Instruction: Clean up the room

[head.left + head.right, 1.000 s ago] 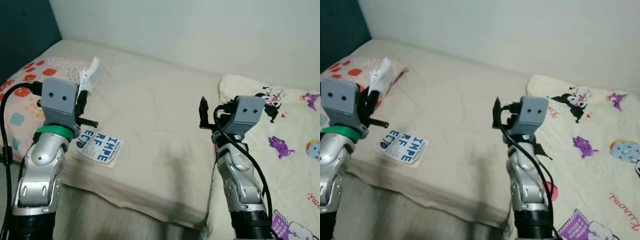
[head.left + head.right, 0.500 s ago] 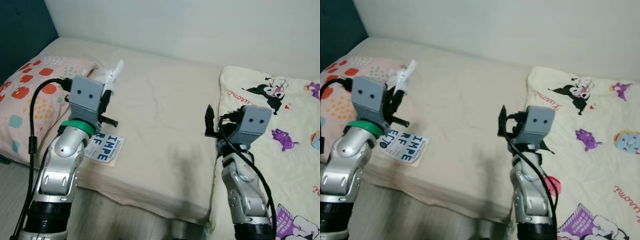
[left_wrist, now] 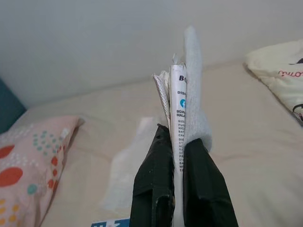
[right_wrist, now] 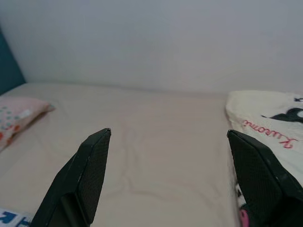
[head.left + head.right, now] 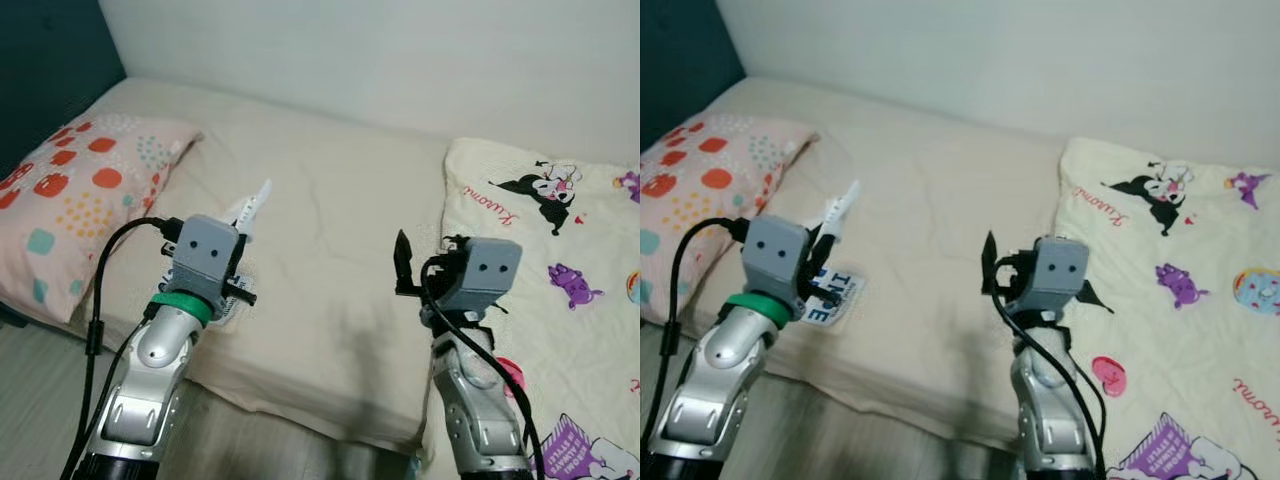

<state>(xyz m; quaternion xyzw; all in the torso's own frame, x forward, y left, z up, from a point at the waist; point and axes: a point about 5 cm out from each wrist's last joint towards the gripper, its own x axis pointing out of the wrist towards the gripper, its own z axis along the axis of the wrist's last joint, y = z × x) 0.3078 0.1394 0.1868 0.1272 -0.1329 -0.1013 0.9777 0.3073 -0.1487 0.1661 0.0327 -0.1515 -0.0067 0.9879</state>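
Left gripper (image 5: pixel 243 243) of mine pinches a white wrapper (image 5: pixel 253 205), raised above the bed (image 5: pixel 330 250). From my left wrist, its fingers (image 3: pixel 154 182) clamp the wrapper's printed edge. From my right wrist, my right gripper (image 4: pixel 173 170) gapes wide, bed beyond.

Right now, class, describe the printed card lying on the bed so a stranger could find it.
On the beige bed, near its front edge, lies the card, by the left gripper. Its bold blue letters on white set it apart from the spotted pillow.

pillow (image 5: pixel 80 200) left on bed (image 5: pixel 330 230) | blanket (image 5: pixel 560 260) right | sticker (image 5: pixel 830 297) front edge
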